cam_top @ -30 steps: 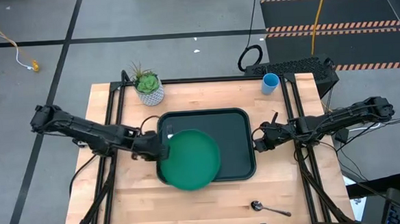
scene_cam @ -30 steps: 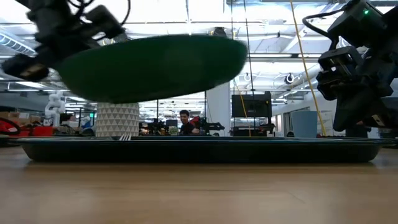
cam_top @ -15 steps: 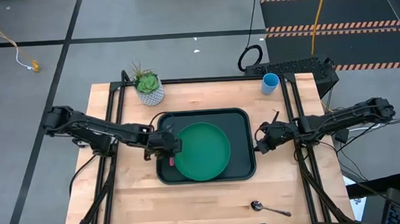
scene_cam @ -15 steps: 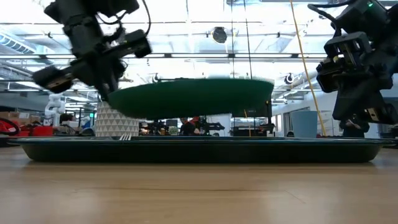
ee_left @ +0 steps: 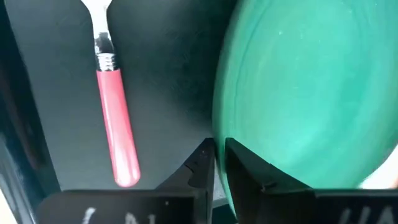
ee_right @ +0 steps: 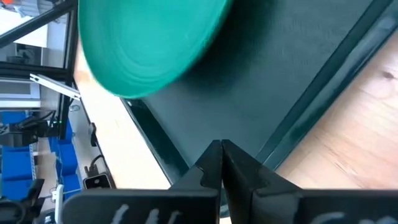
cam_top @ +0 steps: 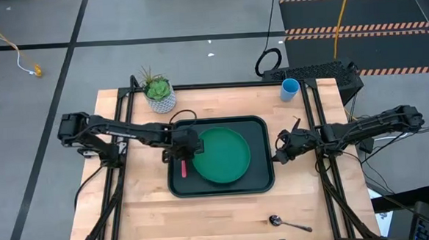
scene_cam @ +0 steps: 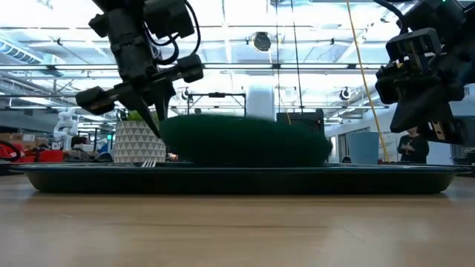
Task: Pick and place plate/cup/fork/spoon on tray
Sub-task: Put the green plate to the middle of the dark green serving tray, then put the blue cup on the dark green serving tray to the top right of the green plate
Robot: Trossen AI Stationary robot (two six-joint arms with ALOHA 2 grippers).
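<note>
The plate (cam_top: 221, 155) is a large round green disc with faint concentric rings on its face, lying low over the tray (cam_top: 260, 178), a dark rectangle with rounded corners and a raised rim; in the low view the plate (scene_cam: 245, 143) sits just above the tray's rim line. The left gripper (cam_top: 185, 145) is at the plate's edge, on the side away from the right arm. In its wrist view the plate rim (ee_left: 305, 93) lies in the narrow gap between the fingers (ee_left: 202, 165); whether they still pinch it I cannot tell. The fork (cam_top: 184, 168), pink-red handle and silver tines, lies flat on the tray floor beside the plate, close to the left gripper. The right gripper (cam_top: 280, 149) hangs just off the tray's opposite short edge, its jaws pressed together on nothing.

Beyond the tray's far side stand a white plant pot (cam_top: 159, 94) and the light-blue cup (cam_top: 289, 89), well apart. The spoon (cam_top: 287, 223) lies on bare wood on the tray's near side. No writing is readable.
</note>
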